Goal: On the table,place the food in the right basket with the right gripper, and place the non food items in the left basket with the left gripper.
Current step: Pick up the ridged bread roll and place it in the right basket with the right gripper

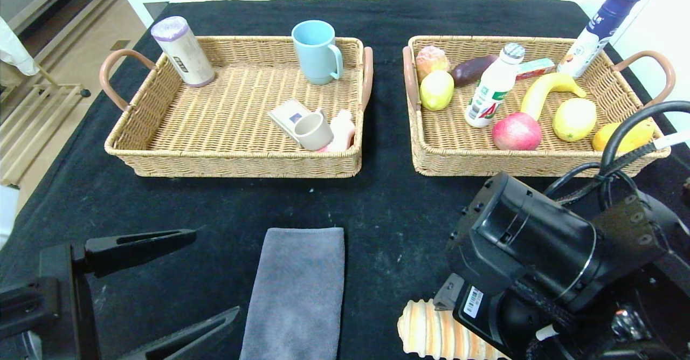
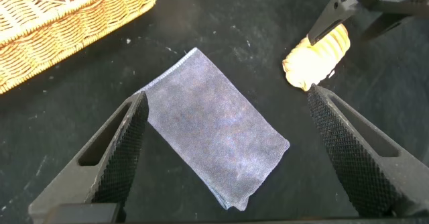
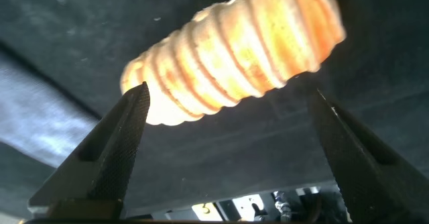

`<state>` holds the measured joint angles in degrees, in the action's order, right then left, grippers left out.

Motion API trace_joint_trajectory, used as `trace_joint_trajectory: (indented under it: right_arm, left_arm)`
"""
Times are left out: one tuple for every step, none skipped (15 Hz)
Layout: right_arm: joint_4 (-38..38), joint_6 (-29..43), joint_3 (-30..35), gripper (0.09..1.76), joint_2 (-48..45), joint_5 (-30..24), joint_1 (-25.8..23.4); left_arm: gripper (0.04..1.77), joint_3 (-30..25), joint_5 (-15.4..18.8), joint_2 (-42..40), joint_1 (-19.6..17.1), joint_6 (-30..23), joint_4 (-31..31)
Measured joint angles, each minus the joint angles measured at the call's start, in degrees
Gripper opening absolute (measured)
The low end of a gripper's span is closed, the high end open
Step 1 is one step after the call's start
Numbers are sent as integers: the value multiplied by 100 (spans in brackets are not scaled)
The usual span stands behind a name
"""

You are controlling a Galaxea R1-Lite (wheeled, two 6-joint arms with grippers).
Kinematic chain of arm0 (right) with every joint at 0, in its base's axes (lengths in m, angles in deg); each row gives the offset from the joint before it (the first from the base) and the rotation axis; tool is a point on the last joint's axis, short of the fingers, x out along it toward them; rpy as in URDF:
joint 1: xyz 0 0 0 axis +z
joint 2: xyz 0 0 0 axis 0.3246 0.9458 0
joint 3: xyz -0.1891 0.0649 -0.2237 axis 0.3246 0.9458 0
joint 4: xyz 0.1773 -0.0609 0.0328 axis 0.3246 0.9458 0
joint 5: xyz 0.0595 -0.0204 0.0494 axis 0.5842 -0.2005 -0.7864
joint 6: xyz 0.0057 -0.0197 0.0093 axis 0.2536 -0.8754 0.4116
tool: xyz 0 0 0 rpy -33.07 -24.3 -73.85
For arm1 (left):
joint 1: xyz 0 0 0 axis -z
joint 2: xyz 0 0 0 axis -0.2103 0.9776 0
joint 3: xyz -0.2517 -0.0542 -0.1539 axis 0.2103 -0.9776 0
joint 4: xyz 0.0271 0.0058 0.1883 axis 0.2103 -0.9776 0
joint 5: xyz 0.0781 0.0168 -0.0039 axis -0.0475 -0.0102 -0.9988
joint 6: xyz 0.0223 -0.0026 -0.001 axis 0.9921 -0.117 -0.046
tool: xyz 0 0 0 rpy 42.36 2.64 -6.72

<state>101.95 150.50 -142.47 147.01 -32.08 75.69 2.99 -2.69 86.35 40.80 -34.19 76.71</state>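
Black table (image 1: 388,214): ridged bread (image 1: 431,333) lying crosswise.

You see two coarse tan wicker baskets (image 1: 237,155), a soft matt grey cloth towel (image 1: 299,290) and a ridged, glossy bread roll (image 3: 234,49) on black fabric (image 1: 377,214).

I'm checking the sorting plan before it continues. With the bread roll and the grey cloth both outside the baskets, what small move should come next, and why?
Probably lower the right hand a little onto the bread roll: its open fingers don't yet straddle the roll, which lies on the table.
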Motion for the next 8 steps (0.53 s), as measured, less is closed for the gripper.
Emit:
trace_joint_trajectory:
  right_arm:
    - [-39, 2, 35, 171, 18, -2, -9]
    - [-141, 0, 77, 171, 38, -5, -13]
    - [-234, -1, 110, 171, 52, 1, -16]
    - [-249, -4, 140, 171, 63, 6, -16]
    - [-257, -4, 155, 171, 73, 11, -22]
    - [-262, -4, 162, 171, 79, 11, -30]
    - [-265, -4, 168, 171, 85, 9, -35]
    - [-260, -1, 171, 171, 88, -2, -30]
  left_arm:
    - [172, -2, 0, 0, 0, 0, 2]
    - [172, -7, 5, 0, 0, 0, 2]
    - [172, -11, 16, 0, 0, 0, 0]
    - [172, -13, 24, -2, 0, 0, 0]
    - [172, -22, 30, 0, 0, 0, -2]
    - [172, -22, 30, 0, 0, 0, -2]
    - [172, -27, 30, 0, 5, 0, -2]
    - [172, -32, 30, 0, 2, 2, -2]
